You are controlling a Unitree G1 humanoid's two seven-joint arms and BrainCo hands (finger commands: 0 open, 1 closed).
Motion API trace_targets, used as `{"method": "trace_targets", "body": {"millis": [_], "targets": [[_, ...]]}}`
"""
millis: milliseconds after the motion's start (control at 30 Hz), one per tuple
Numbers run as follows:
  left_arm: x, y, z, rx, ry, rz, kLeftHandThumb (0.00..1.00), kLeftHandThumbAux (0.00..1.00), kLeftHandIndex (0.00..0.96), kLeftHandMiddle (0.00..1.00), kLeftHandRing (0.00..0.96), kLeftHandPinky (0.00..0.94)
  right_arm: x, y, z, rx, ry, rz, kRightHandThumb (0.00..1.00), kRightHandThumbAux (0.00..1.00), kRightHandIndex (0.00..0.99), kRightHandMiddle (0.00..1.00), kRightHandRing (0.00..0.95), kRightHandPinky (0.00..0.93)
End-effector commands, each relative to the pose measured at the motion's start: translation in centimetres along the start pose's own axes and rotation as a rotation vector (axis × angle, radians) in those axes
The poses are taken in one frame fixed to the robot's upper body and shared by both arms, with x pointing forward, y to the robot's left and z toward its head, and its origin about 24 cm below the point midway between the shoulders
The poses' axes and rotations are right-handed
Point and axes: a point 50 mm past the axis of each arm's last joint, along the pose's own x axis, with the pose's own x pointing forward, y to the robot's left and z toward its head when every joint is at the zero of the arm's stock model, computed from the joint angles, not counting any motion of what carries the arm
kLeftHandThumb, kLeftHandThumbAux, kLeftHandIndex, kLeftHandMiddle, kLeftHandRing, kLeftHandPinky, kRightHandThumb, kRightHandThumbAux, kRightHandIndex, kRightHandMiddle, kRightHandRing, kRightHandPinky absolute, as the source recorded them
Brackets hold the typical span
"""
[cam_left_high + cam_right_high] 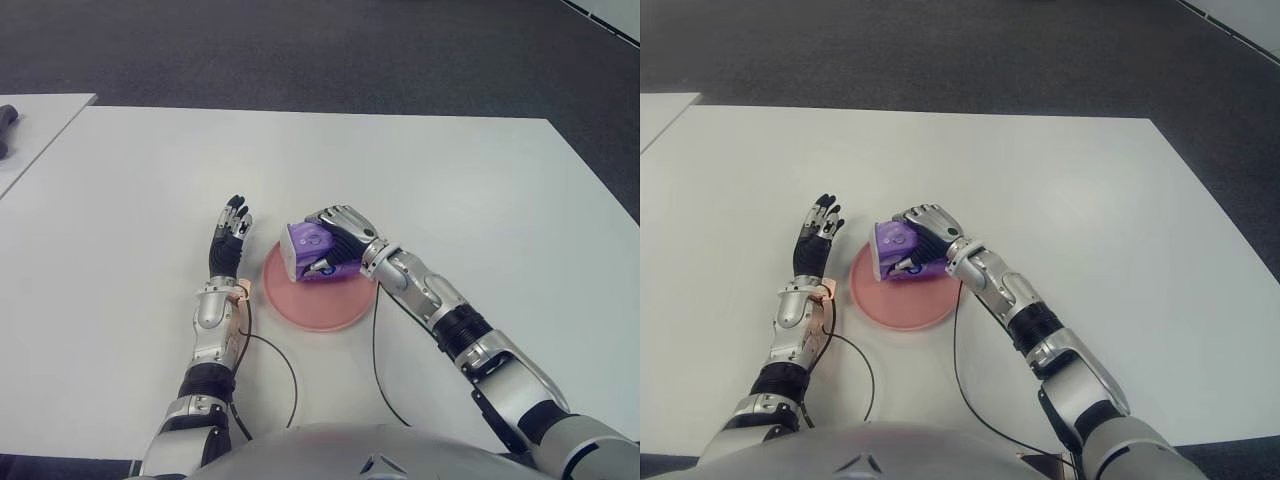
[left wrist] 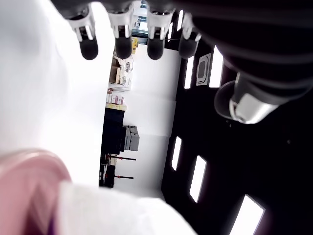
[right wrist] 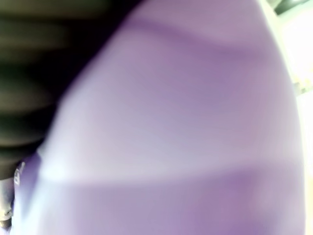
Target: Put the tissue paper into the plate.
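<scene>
White table [image 1: 420,180]; right hand [image 1: 340,240] grips soft purple tissue pack [image 1: 308,250] over round pink plate [image 1: 310,305].

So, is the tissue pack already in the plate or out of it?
In: the purple tissue pack shows over the pink plate's far edge, right hand gripping it. Contact cannot be told.

a white table [image 1: 420,180] stands on dark grey carpet [image 1: 300,50], a second white table [image 1: 40,115] beside it.
</scene>
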Motion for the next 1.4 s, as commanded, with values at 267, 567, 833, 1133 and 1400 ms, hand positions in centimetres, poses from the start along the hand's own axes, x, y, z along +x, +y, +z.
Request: {"method": "trace_targets", "body": {"millis": [267, 567, 833, 1133, 1400], "targets": [[-0.2, -0.1, -0.3, 0.0, 0.006, -0.009, 0.0, 0.439, 0.0, 0.0, 0.0, 0.0, -2.2, 1.6, -1.6, -0.074, 0.029, 0.343, 0.192, 0.372, 0.004, 0.004, 0.003, 0.003], [-0.2, -0.1, -0.3, 0.019, 0.01, -0.004, 0.0, 0.443, 0.0, 0.0, 0.0, 0.0, -2.7, 1.8, -1.8, -0.051, 0.014, 0.377, 0.116, 0.317, 0.0, 0.0, 0.0, 0.0], [-0.2, -0.1, -0.3, 0.012, 0.009, -0.008, 0.005, 0.447, 0.0, 0.0, 0.0, 0.0, -3.0, 2.0, -2.0, -0.064, 0.012, 0.393, 0.096, 0.298, 0.0, 0.0, 0.0, 0.0], [-0.3, -0.2, -0.4, 0.011, 0.008, -0.008, 0.006, 0.444, 0.0, 0.0, 0.0, 0.0, -3.4, 2.0, -2.1, -0.068, -0.003, 0.373, 0.085, 0.276, 0.0, 0.0, 0.0, 0.0], [-0.3, -0.2, -0.3, 0.011, 0.005, -0.006, 0.004, 0.436, 0.0, 0.0, 0.0, 0.0, -3.4, 1.1, -1.4, -0.074, -0.022, 0.28, 0.106, 0.222, 0.0, 0.0, 0.0, 0.0]]}}
